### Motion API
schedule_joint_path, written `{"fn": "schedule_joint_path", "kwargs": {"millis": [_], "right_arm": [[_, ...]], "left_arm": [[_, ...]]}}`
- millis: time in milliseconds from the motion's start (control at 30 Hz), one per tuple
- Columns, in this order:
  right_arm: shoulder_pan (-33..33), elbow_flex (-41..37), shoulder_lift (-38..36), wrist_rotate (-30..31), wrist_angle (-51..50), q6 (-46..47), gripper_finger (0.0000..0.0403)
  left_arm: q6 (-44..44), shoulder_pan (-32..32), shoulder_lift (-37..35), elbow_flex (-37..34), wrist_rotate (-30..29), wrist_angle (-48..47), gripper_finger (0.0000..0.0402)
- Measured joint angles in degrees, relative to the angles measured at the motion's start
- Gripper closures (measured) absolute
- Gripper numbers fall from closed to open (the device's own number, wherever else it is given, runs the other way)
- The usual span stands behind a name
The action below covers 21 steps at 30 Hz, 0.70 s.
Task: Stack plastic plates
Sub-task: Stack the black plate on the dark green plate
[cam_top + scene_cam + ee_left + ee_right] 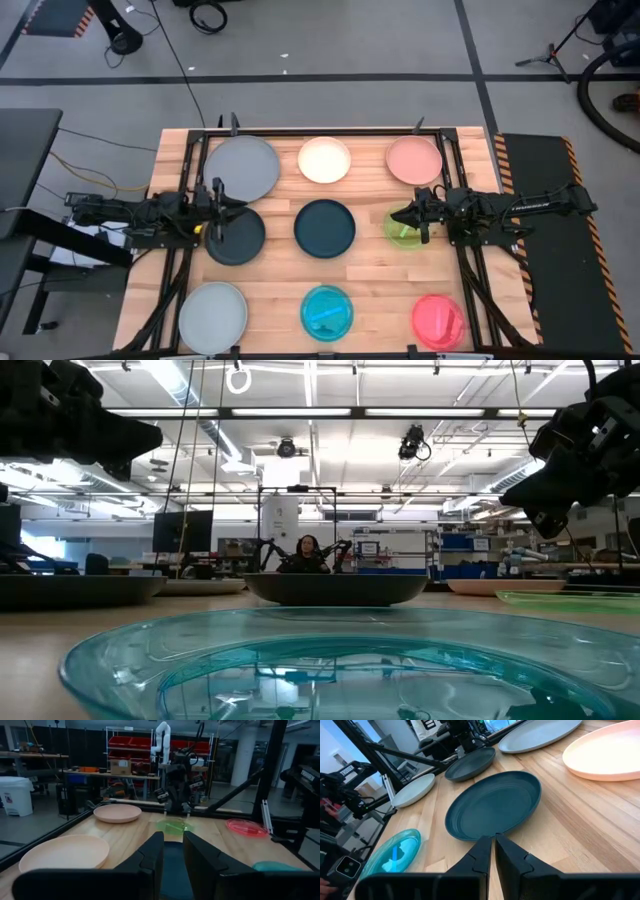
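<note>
1. Wooden table [370,275] carries nine plates in a three-by-three grid, none stacked.
2. Far row: large grey plate [241,167], cream plate [324,160], salmon pink plate [414,160].
3. Middle row: black plate [238,238], dark teal plate [325,227], translucent green plate [403,232].
4. Near row: light grey plate [213,316], cyan plate [327,312], red-pink plate [438,320].
5. Left gripper [219,205] sits over the black plate's far edge, just beside the large grey plate. In its wrist view the fingers [150,857] stand a little apart with nothing between them; the dark teal plate lies straight ahead of the jaws, the green plate beyond it.
6. Right gripper [419,216] hangs over the green plate's far side, salmon pink plate just beyond it. In its wrist view the fingers [481,855] are pressed nearly together, tips clenched on nothing; the dark teal plate's rim lies just ahead of the tips.
7. Low view: cyan plate fills the foreground, dark teal plate centred behind, both grippers raised above table level.
8. A person shows seated far back in the room.
</note>
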Motion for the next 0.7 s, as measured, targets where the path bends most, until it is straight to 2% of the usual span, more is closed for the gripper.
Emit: {"fn": "schedule_joint_path", "kwargs": {"millis": [133,200,300,367,433,600,700], "right_arm": [[0.0,0.0,0.0,0.0,0.0,0.0,0.0369],[0.0,0.0,0.0,0.0,0.0,0.0,0.0369],[0.0,0.0,0.0,0.0,0.0,0.0,0.0369],[0.0,0.0,0.0,0.0,0.0,0.0,0.0369],[0.0,0.0,0.0,0.0,0.0,0.0,0.0369],[0.0,0.0,0.0,0.0,0.0,0.0,0.0369],[0.0,0.0,0.0,0.0,0.0,0.0,0.0369]], "left_arm": [[-2.7,0.0,0.0,0.0,0.0,1.7,0.0322],[-12.7,0.0,0.0,0.0,0.1,2.3,0.0322],[-34.0,0.0,0.0,0.0,0.1,2.6,0.0322],[-44.4,0.0,0.0,0.0,0.1,1.8,0.0322],[-46.7,0.0,0.0,0.0,0.2,2.1,0.0322],[-46.4,0.0,0.0,0.0,0.8,4.4,0.0322],[-45.0,0.0,0.1,0.0,5.2,7.2,0.0322]]}}
